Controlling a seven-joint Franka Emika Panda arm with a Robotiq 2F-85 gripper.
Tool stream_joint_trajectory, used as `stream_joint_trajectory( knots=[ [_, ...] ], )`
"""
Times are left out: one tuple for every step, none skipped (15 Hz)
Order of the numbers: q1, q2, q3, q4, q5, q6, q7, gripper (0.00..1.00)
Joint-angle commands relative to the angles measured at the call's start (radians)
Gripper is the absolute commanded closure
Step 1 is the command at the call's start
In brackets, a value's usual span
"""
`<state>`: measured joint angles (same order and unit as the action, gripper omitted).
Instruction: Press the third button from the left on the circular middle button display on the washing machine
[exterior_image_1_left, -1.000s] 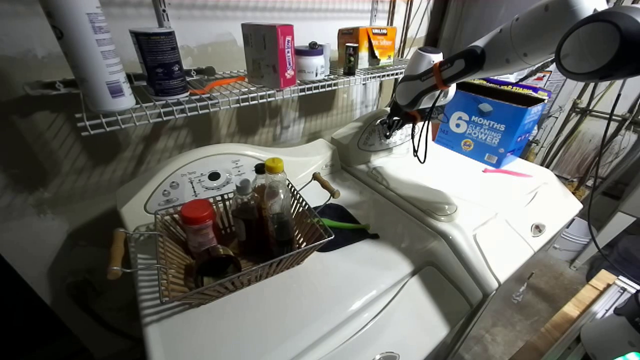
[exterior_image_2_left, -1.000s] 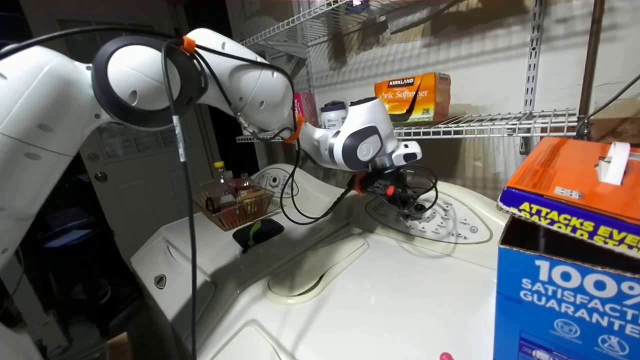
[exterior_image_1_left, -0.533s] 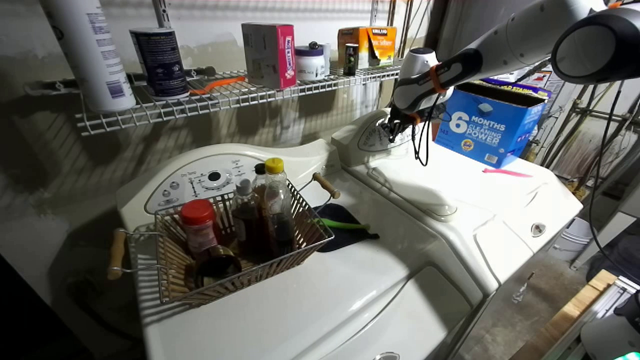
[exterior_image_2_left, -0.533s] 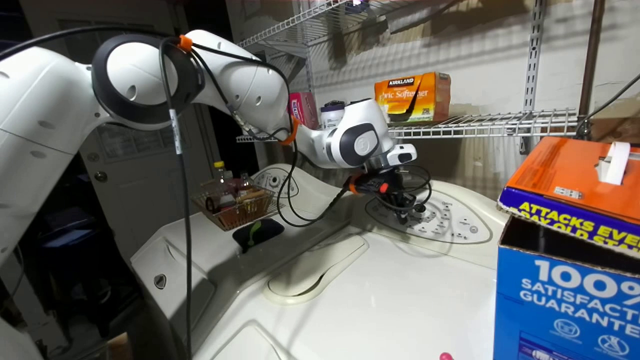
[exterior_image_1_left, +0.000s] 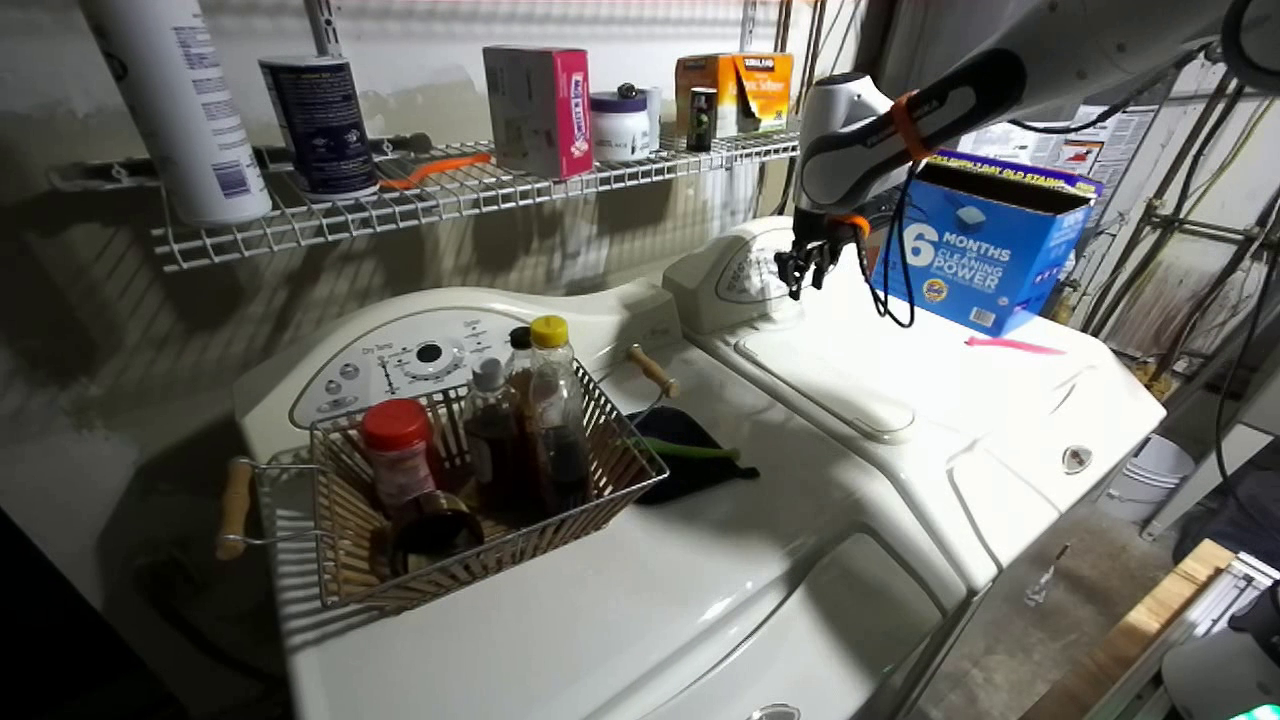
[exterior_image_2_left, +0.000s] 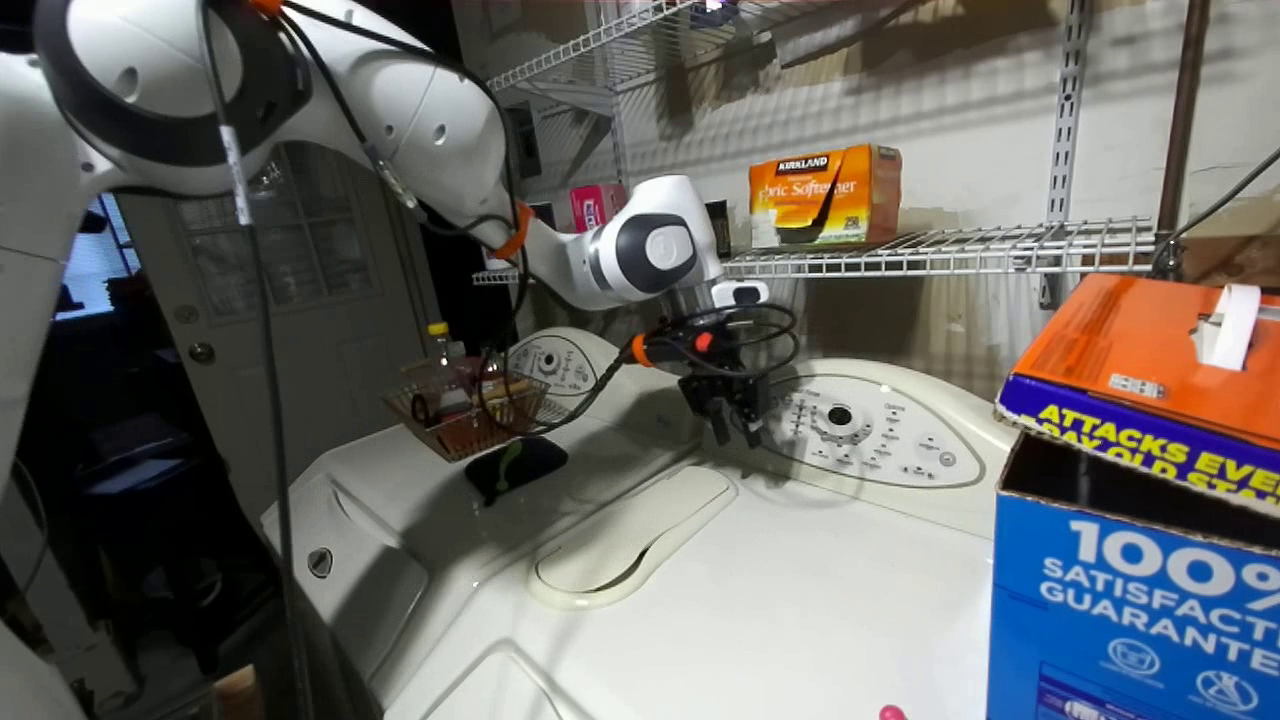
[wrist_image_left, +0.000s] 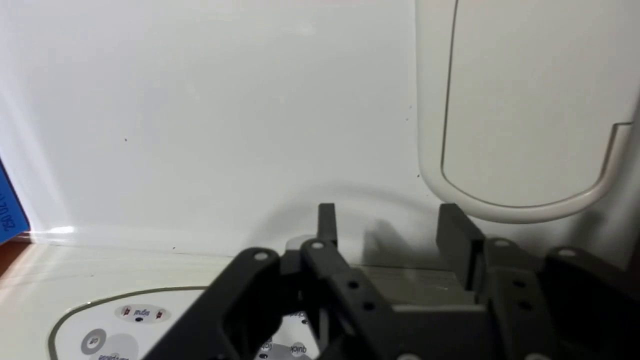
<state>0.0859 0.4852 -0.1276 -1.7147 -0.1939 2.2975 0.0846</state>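
The circular middle button display (exterior_image_2_left: 900, 440) sits along the wall side of the washing machine (exterior_image_2_left: 800, 590); the gripper (wrist_image_left: 392, 230) overlaps part of it in both exterior views. Contact cannot be determined. Jaws stand spread, a gap visible between them. A blue box (exterior_image_1_left: 985, 250) stands on the same appliance, near the display.

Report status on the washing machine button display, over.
End effector open, empty. Circular button display partly hidden behind it in both exterior views. Blue box aside, likely no obstacle.
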Motion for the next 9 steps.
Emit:
stream_joint_trajectory(
  knots=[
    [-0.030,-0.195,0.037,-0.209,0.008,0.041,-0.022,0.12],
    [-0.037,-0.231,0.041,-0.242,0.012,0.049,-0.023,0.06],
    [-0.047,-0.271,0.046,-0.279,0.025,0.058,-0.030,0.01],
    [-0.055,-0.309,0.048,-0.312,0.040,0.064,-0.025,0.00],
    [-0.059,-0.345,0.047,-0.347,0.032,0.087,-0.028,0.00],
    [-0.064,-0.381,0.046,-0.381,0.032,0.114,-0.018,0.00],
    [-0.067,-0.414,0.041,-0.412,0.014,0.151,-0.012,0.00],
    [-0.075,-0.445,0.045,-0.441,0.023,0.175,-0.031,0.00],
    [-0.079,-0.472,0.045,-0.468,0.020,0.202,-0.032,0.00]
  ],
)
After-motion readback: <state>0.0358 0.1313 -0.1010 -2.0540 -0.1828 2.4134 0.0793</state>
